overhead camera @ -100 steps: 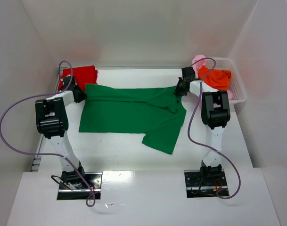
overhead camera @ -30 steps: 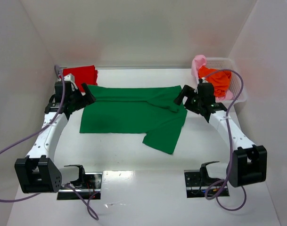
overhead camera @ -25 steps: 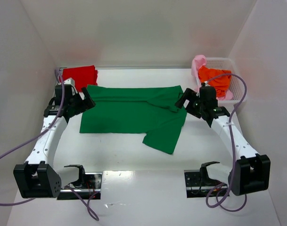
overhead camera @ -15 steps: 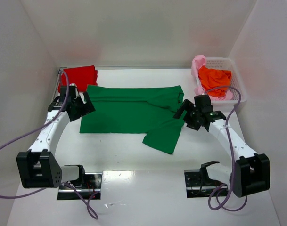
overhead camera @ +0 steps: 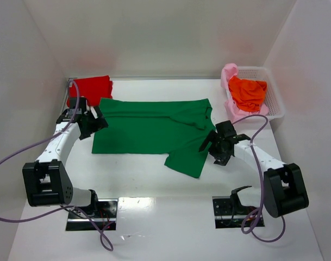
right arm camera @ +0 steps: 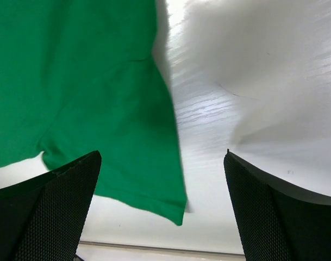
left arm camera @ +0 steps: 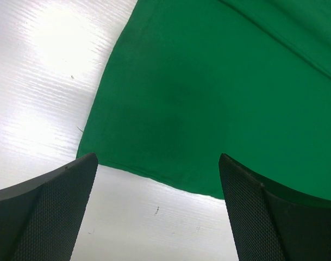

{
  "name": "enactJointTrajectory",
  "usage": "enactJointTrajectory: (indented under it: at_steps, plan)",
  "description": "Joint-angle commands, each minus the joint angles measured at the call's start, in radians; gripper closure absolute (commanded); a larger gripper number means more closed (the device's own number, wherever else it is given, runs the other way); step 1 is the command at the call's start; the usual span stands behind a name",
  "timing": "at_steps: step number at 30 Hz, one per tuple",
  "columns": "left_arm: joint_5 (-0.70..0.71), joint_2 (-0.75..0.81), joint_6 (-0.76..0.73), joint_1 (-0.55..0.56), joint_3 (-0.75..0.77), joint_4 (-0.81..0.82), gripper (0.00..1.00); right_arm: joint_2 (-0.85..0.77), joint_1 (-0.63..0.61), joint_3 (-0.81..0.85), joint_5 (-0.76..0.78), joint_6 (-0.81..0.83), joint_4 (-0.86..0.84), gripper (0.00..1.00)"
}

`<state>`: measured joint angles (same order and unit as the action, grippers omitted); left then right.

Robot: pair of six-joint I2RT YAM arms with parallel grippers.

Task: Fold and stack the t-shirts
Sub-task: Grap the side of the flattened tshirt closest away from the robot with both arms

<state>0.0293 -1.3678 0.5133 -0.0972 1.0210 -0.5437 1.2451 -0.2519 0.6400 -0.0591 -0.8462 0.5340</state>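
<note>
On the table (overhead camera: 154,179), the green shirt (overhead camera: 149,130) is spread, partly folded, with one sleeve sticking out. A red shirt (overhead camera: 91,87) is folded at the far-left corner. The left tool (overhead camera: 93,123) and right tool (overhead camera: 211,148) are held wide and empty at the green shirt's sides; its near edge is likely to be gripped next.

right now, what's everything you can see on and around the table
green t-shirt: one, dark green, spread out mid-table
red t-shirt: one, red, folded, far left corner
orange t-shirt: one, orange, bunched in the basket
pink t-shirt: one, pale pink, hanging over the basket's left end
mesh basket: one, white, far right corner
table: one, white
cables: two, purple, one per arm
left gripper: one, black, open, at the green t-shirt's left edge
right gripper: one, black, open, at its right edge
</note>
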Motion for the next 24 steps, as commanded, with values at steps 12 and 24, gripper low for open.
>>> enactJointTrajectory:
  at_steps: [12,24]
  plan:
    - [0.044,-0.022,0.036,-0.059,0.017,0.044,0.00,0.212,-0.133,0.058,0.048,-0.031,-0.080,0.40]
    - [0.004,-0.033,0.066,-0.068,-0.015,0.025,0.02,0.169,-0.133,0.058,0.097,-0.044,-0.049,0.88]
